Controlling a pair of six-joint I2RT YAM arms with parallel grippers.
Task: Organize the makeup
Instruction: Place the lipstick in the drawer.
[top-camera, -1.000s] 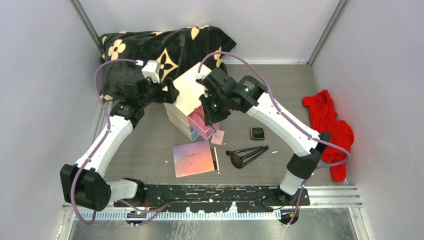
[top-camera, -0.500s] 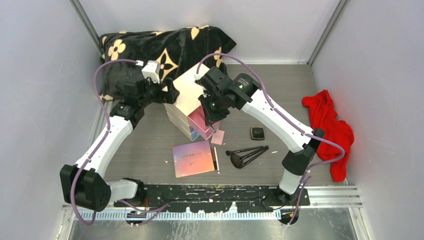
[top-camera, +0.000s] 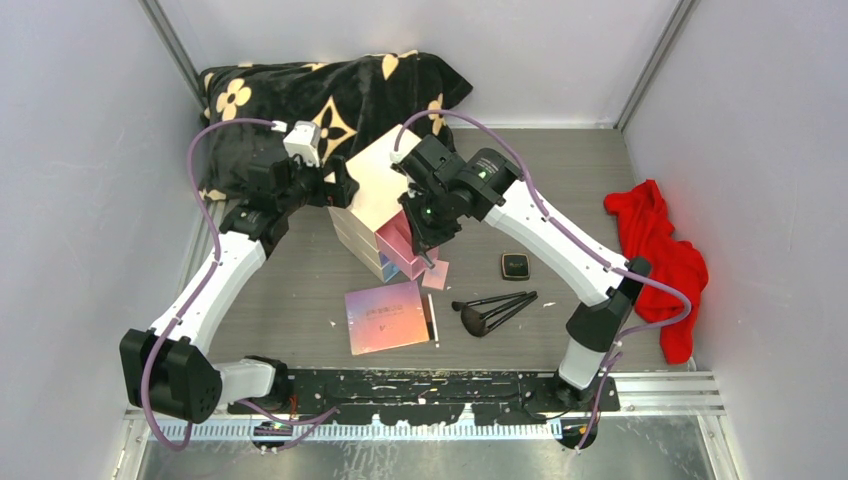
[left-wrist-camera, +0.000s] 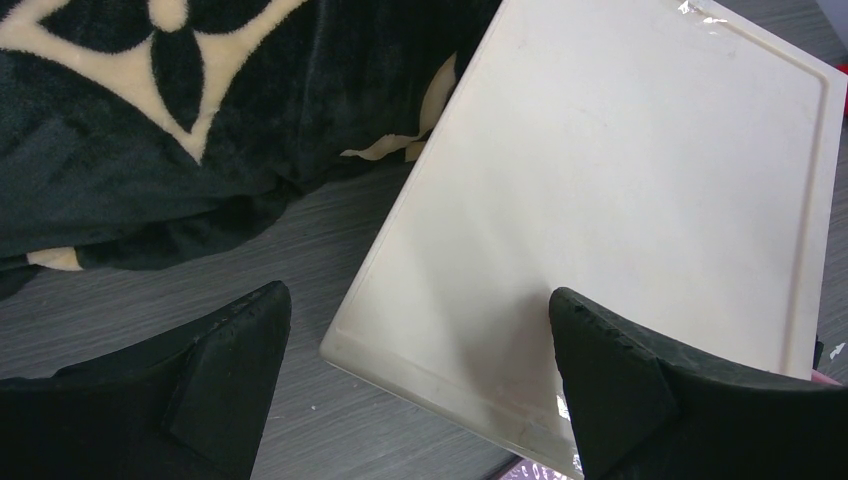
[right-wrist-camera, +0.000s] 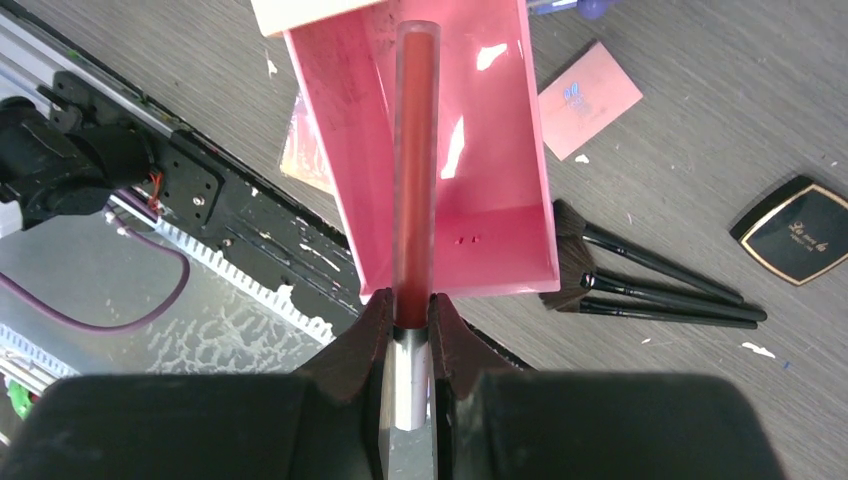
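My right gripper (right-wrist-camera: 410, 310) is shut on a thin red stick (right-wrist-camera: 415, 150) with a silver end. The stick points along the open pink drawer (right-wrist-camera: 490, 130) of the cream box (top-camera: 375, 180), just above it. Left on the table are the iridescent palette (top-camera: 385, 317), a tiny pink compact (right-wrist-camera: 588, 99), a black compact (right-wrist-camera: 797, 229) and black-handled brushes (right-wrist-camera: 660, 285). My left gripper (left-wrist-camera: 415, 295) is open, its fingers either side of the near corner of the cream box's top (left-wrist-camera: 620, 180).
A black blanket with cream flowers (top-camera: 320, 95) lies behind the box at the back left. A red cloth (top-camera: 660, 250) is bunched against the right wall. The arms' black base rail (top-camera: 430, 385) runs along the near edge.
The right arm has shifted slightly to the left over the pink drawer with the stick still held. The left arm has not moved.
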